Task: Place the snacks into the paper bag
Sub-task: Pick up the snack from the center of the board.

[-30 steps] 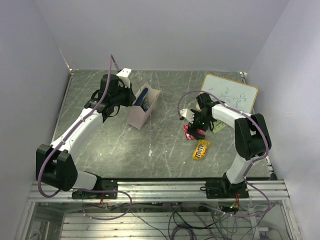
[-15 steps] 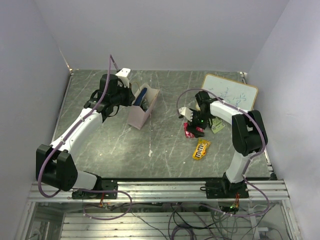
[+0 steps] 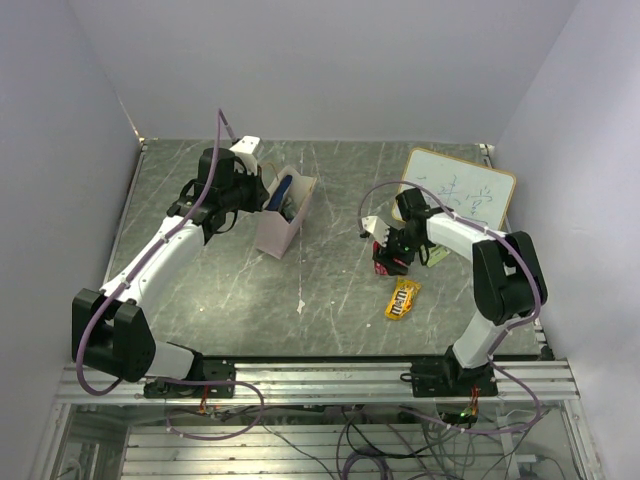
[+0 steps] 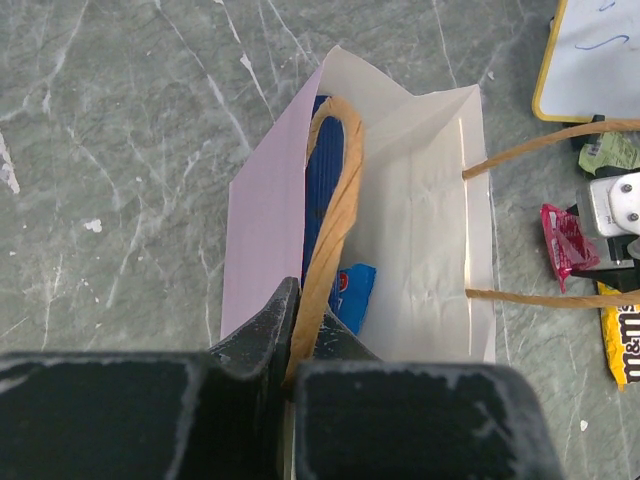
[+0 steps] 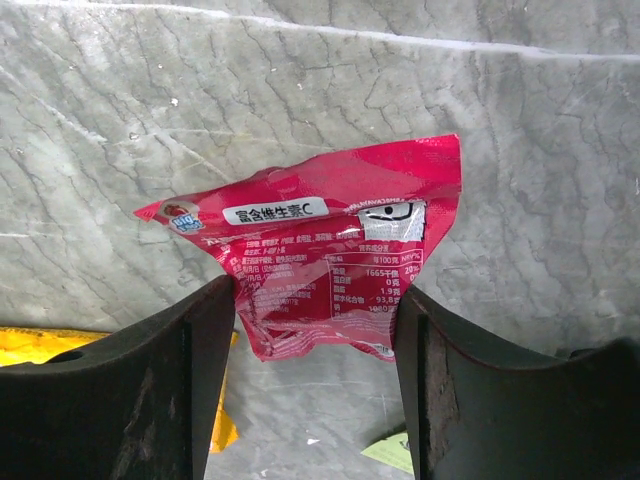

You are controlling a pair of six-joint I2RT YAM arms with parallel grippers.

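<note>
The paper bag (image 3: 283, 228) stands open on the table and also shows in the left wrist view (image 4: 430, 250). My left gripper (image 4: 300, 300) is shut on its near handle (image 4: 335, 200). Inside lie a dark blue chip bag (image 4: 322, 180) and a blue-white packet (image 4: 352, 292). My right gripper (image 5: 315, 300) is partly open, low over the table, with its fingers on either side of the pink-red packet (image 5: 320, 250), which lies flat. The yellow M&M's packet (image 3: 403, 298) and the light green packet (image 3: 437, 254) lie close by. The other snacks are hidden.
A white scribbled board (image 3: 460, 192) leans on its stand at the back right, just behind the right arm. The table's right edge is close to the snacks. White specks dot the grey marble-patterned surface.
My right gripper has partly closed around the pink-red packet, which now sits between its fingers. The left arm and the bag have not moved.
</note>
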